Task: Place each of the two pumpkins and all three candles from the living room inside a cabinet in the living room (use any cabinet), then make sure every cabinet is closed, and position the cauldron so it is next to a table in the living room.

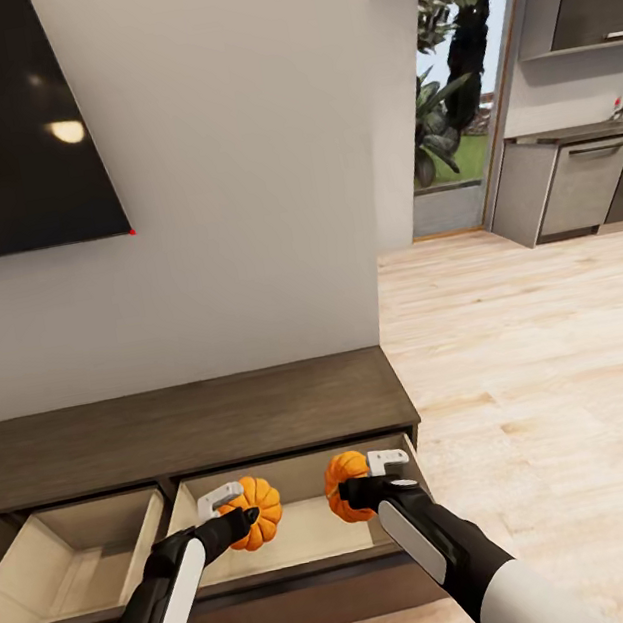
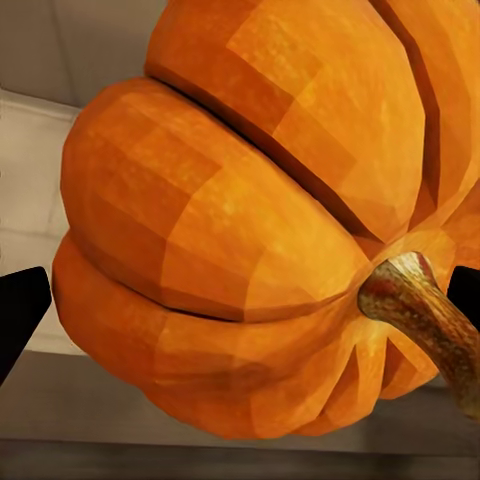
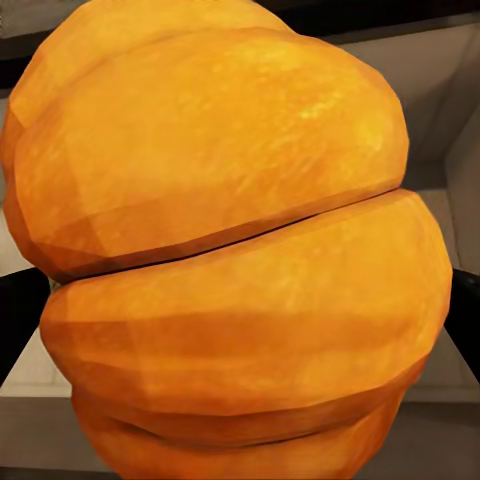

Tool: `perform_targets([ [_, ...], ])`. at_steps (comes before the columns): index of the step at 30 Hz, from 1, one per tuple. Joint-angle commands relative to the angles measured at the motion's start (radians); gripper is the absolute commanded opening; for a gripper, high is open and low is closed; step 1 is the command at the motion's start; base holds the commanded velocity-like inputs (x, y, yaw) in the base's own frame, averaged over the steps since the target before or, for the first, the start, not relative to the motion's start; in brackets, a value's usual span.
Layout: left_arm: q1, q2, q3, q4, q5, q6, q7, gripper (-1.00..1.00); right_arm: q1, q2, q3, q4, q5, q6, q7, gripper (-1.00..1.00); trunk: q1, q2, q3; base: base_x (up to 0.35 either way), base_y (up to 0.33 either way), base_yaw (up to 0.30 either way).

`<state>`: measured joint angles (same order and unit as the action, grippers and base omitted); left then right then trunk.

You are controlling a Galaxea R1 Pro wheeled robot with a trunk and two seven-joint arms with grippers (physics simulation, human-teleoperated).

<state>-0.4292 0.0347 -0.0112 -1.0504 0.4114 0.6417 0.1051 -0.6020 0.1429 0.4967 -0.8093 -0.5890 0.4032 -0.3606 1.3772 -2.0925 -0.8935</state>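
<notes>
1. A long, low dark-brown cabinet (image 1: 199, 424) stands against a pale grey wall, with a large black screen (image 1: 2, 125) mounted above it on the left.
2. Two drawers are pulled out from the cabinet's front, side by side. The left drawer (image 1: 75, 564) has a bare pale interior. The right drawer (image 1: 308, 535) is the one both arms reach over.
3. The left gripper (image 1: 233, 507) pinches a pumpkin (image 1: 256, 511), its dark and white fingers closed on it from either side. This pumpkin is over the left part of the right drawer's opening.
4. In the left wrist view the same pumpkin (image 2: 250, 230) looms close, ribbed and orange, with a short brown stem (image 2: 425, 310) pointing off to one side. Dark fingertips (image 2: 20, 310) show at both edges of it.
5. The right gripper (image 1: 375, 478) pinches the other pumpkin (image 1: 343, 489) in the same way, over the right part of the same drawer. The two pumpkins are near each other but apart.
6. The right wrist view shows that second pumpkin (image 3: 230, 250) close up, with pale drawer walls behind it.
7. Whether either pumpkin touches the drawer floor cannot be told.
8. To the right, light wood flooring (image 1: 543, 364) runs towards grey kitchen units (image 1: 575, 186) and a tall glass doorway (image 1: 454, 75) with greenery outside.
</notes>
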Motion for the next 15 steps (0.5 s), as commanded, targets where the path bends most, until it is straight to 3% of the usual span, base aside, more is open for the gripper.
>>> perform_targets([
  [1, 0.0, 0.0, -0.001, -0.002, 0.011, 0.004, 0.008, -1.0, -0.001, 0.0, 0.003, -0.002, -0.009, 0.002, -0.01, -1.0, 0.0, 0.0, -0.001, 0.0, 0.0, 0.0],
  [6, 0.0, -0.001, -0.001, -0.003, 0.011, 0.005, 0.008, -1.0, -0.001, -0.002, 0.003, -0.002, -0.009, 0.002, -0.009, -1.0, 0.0, 0.0, -0.001, 0.023, 0.0, 0.0],
  [15, 0.0, -0.001, -0.002, -0.002, 0.01, 0.006, 0.008, -1.0, -0.001, -0.001, 0.003, -0.003, -0.009, 0.003, -0.009, -1.0, 0.0, 0.0, -0.001, 0.196, 0.0, 0.0],
])
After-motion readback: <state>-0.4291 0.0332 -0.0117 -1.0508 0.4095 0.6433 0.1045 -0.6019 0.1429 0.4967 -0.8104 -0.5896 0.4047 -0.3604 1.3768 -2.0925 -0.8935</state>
